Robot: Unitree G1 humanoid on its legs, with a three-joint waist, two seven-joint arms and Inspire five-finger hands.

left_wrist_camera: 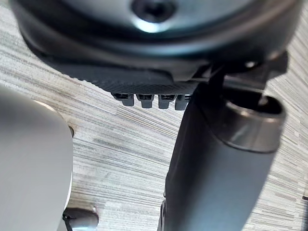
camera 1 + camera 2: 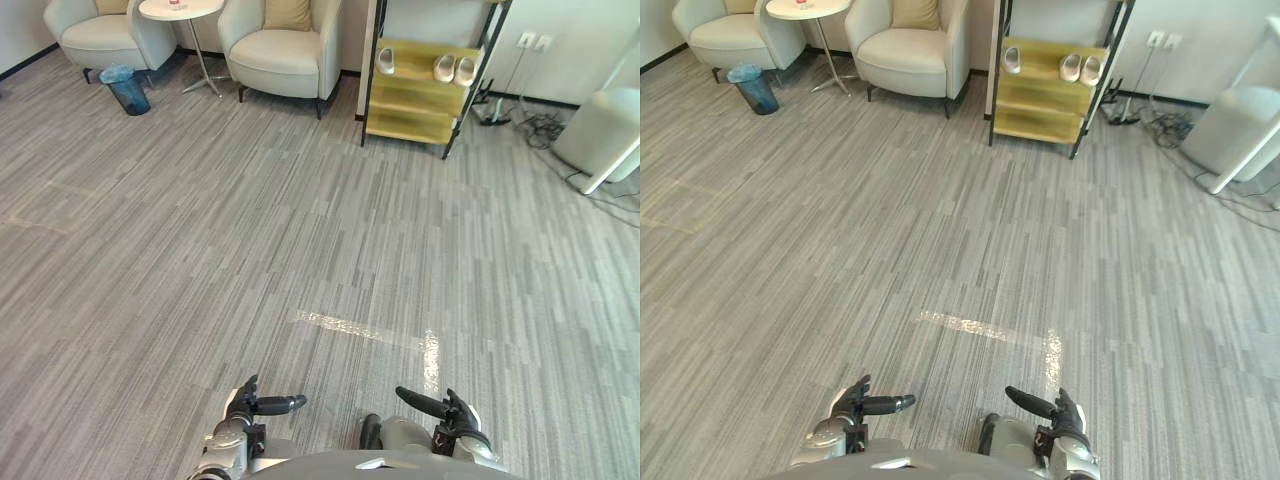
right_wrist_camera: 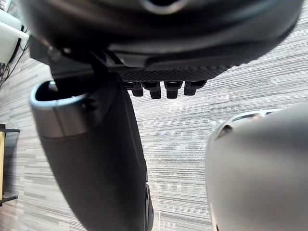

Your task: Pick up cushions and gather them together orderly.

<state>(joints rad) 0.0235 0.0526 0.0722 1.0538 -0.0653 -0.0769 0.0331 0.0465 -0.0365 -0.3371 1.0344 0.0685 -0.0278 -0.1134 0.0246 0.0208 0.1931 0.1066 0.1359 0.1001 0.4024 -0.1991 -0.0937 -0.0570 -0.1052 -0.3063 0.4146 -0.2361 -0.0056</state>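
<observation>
Two tan cushions are sitting far across the room. One [image 2: 288, 13] is leaning against the back of a cream armchair [image 2: 285, 62], and the other [image 2: 112, 5] is resting in a second cream armchair [image 2: 100, 35] further to the robot's left. A small round white table [image 2: 180, 9] is standing between the two chairs, and a blue bin [image 2: 128, 88] is sitting on the floor just in front of the left one. To the right of the chairs, a yellow shelf rack [image 2: 420, 95] is carrying pale shoes [image 2: 445, 68]. A wide stretch of grey striped carpet [image 2: 300, 230] is lying between the chairs and the robot. The left hand [image 2: 242, 402] and right hand [image 2: 455, 415] are hovering low and well apart from the cushions. Each is showing relaxed, uncurled fingers [image 1: 144, 100] [image 3: 154, 89], with the thumb standing out, and is holding and touching nothing.
</observation>
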